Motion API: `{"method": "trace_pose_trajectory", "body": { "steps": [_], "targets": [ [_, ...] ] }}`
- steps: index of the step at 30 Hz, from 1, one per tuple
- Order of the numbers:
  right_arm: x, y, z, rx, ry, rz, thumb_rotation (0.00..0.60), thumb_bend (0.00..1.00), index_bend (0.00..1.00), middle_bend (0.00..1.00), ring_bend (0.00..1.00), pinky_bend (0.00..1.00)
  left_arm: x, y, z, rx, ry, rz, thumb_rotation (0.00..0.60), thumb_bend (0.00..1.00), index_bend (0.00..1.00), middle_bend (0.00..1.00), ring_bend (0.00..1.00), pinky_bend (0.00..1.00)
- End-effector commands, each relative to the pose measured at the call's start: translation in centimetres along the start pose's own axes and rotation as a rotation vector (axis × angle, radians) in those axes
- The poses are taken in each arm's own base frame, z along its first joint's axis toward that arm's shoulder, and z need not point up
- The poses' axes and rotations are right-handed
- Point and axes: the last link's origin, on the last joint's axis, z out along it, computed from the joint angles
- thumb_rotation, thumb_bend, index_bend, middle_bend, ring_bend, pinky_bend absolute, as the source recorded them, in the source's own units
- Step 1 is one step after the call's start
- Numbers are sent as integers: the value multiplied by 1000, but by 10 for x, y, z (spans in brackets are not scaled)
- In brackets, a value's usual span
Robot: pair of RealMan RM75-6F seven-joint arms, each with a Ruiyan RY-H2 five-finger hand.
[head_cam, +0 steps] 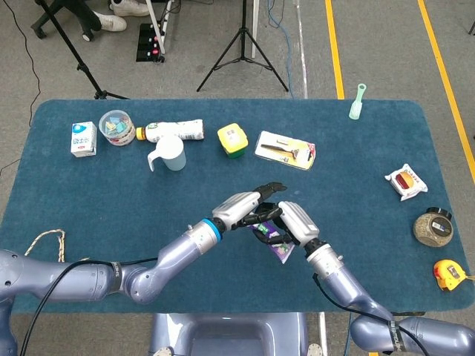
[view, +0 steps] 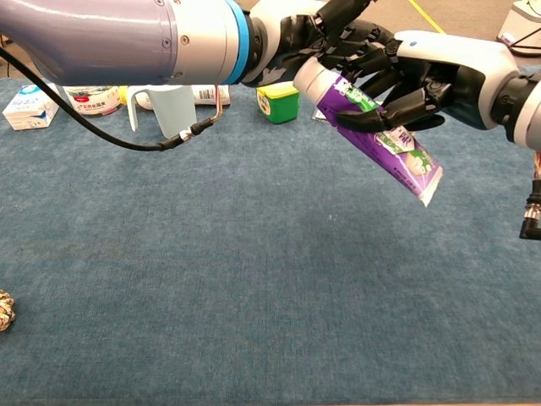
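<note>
The right hand (view: 423, 80) holds a purple tube (view: 372, 131) above the middle of the desk (head_cam: 89, 215), its dark fingers (view: 372, 118) wrapped round the tube's upper half, so the tube hangs tilted with its flat crimped end low and toward the right and clear of the blue cloth. The left hand (view: 317, 34) meets it from the other side: its fingers are spread open at the tube's white cap end, just against the right hand, and I cannot tell whether they grip the cap or only touch it. In the head view the two hands (head_cam: 256, 210) (head_cam: 293, 222) sit together near the desk's centre with the tube (head_cam: 273, 241) between and below them. Behind them, along the far side, stand a yellow-lidded tub (head_cam: 232, 140) and a flat card pack (head_cam: 285, 150) to its right; to the left are a pale mug (head_cam: 169, 155), a white bottle (head_cam: 175, 131) lying on its side, a clear jar (head_cam: 116, 127) and a small carton (head_cam: 83, 139). A green tube-like thing (head_cam: 358, 101) lies at the far right edge. Down the right side sit a snack packet (head_cam: 406, 182), a dark-lidded jar (head_cam: 432, 228) and a yellow tape measure (head_cam: 448, 274). A loop of rope (head_cam: 43, 241) lies at the near left edge.
</note>
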Motion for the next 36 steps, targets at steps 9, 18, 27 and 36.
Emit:
{"method": "trace_pose_trajectory", "body": {
  "steps": [9, 18, 27, 36],
  "targets": [
    [3, 2, -1, -21, -1, -32, 542, 584, 754, 915, 1000, 1000, -4, -2, 3, 18, -7, 41, 0, 68, 26, 16, 0, 109],
    [4, 2, -1, -45, -9, -60, 542, 583, 755, 917, 1000, 1000, -8, -2, 5, 17, 0, 65, 0, 68, 24, 13, 0, 108],
    [5, 2, -1, -76, -21, -40, 542, 583, 755, 919, 1000, 1000, -12, -1, 6, 1, 35, 72, 0, 68, 23, 11, 0, 106],
    [6, 1, -2, -83, -24, -38, 544, 583, 755, 921, 1000, 1000, -17, -1, 9, 1, 37, 56, 0, 68, 22, 11, 0, 105]
  ]
}}
